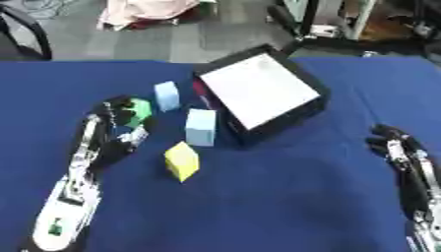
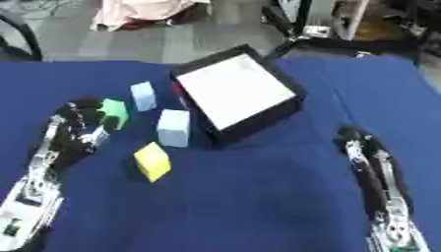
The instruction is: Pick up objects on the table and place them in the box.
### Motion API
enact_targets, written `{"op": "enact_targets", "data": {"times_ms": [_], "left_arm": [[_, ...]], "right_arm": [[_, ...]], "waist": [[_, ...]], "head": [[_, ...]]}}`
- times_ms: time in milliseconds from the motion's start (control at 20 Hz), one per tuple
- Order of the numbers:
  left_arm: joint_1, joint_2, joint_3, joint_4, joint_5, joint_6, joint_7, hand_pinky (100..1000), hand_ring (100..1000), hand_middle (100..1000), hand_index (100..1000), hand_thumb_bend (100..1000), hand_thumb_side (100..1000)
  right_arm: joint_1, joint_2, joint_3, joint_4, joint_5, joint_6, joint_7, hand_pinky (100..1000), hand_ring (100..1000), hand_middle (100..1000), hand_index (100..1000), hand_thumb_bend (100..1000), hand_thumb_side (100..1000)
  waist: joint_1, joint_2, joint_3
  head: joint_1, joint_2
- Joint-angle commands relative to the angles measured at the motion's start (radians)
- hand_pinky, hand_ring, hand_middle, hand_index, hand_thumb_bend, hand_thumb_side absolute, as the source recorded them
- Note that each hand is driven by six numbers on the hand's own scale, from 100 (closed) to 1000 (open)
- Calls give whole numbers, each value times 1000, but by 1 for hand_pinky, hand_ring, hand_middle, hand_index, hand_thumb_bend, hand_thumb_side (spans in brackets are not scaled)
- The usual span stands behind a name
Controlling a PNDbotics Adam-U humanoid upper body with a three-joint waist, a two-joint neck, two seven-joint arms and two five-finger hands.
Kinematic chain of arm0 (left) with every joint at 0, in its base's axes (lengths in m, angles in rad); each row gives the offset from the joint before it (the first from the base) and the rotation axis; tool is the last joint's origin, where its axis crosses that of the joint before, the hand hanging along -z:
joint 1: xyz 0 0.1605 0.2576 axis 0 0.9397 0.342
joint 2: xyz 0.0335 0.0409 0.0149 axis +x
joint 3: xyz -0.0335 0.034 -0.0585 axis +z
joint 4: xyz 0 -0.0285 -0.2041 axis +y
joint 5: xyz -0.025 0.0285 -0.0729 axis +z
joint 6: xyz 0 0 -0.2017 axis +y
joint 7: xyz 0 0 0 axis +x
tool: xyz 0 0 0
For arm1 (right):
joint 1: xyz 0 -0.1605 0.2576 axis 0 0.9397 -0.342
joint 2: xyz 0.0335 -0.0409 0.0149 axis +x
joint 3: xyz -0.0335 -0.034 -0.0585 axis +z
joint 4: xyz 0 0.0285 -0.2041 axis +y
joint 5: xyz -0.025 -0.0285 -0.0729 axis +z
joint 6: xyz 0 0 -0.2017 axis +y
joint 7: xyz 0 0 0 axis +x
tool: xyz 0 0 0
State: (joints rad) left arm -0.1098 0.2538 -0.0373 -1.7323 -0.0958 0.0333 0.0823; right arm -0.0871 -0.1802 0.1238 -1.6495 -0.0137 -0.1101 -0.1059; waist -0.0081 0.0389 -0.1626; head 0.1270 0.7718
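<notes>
A black box with a white inside stands tilted at the middle back of the blue table. My left hand is on the left, its fingers curled round a green block. Two light blue blocks lie right of it: a small one further back and a taller one close to the box's left wall. A yellow block sits nearer the front. Something red shows against the box's left side. My right hand rests at the right edge, fingers straight, holding nothing.
The blue table spreads wide in front of the box. Beyond its far edge are a grey floor, a pink cloth and metal stands.
</notes>
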Motion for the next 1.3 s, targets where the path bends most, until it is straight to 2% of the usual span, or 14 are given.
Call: {"op": "enact_targets", "data": {"times_ms": [50,300,400,550,750,900,1000,1100,1300], "left_arm": [[-23,60,10,-34,-13,21,-8,786,708,674,778,625,376],[-45,144,10,-49,-33,56,-29,790,709,678,785,626,385],[-55,206,2,-53,-44,78,-51,794,710,683,795,625,392],[-83,339,-21,-54,-77,122,-114,804,715,698,813,628,406],[-159,528,-81,-33,-160,170,-278,822,725,734,848,602,402],[-246,624,-152,15,-263,169,-443,831,729,751,861,582,391],[-308,658,-205,68,-334,150,-560,840,735,770,879,562,381],[-370,663,-246,131,-408,115,-667,845,730,779,887,551,373],[-463,622,-298,253,-530,44,-775,848,736,787,891,534,354]], "right_arm": [[-8,-9,-3,-22,4,-1,2,806,763,749,791,100,723],[-7,-11,-2,-21,4,0,4,806,763,749,792,100,725],[-9,-12,0,-21,5,0,7,806,763,749,792,100,724],[-6,-17,-1,-19,7,1,7,806,763,749,792,100,726],[-2,-24,5,-17,9,1,13,807,764,750,793,100,728],[2,-29,8,-15,10,2,18,807,764,750,793,100,729],[3,-31,9,-14,9,2,20,807,764,750,793,100,730],[4,-32,10,-13,9,2,21,807,764,750,793,100,731],[6,-32,11,-12,8,2,23,808,764,750,793,100,733]], "waist": [[-2,-2,-2],[0,-3,-4],[1,-4,-6],[6,-7,-9],[14,-13,-14],[18,-17,-19],[20,-19,-24],[21,-21,-27],[21,-22,-31]], "head": [[1,-2],[0,-2],[-1,-2],[-4,-2],[-5,-2],[-3,-2],[-2,-2],[-1,-2],[-4,-2]]}}
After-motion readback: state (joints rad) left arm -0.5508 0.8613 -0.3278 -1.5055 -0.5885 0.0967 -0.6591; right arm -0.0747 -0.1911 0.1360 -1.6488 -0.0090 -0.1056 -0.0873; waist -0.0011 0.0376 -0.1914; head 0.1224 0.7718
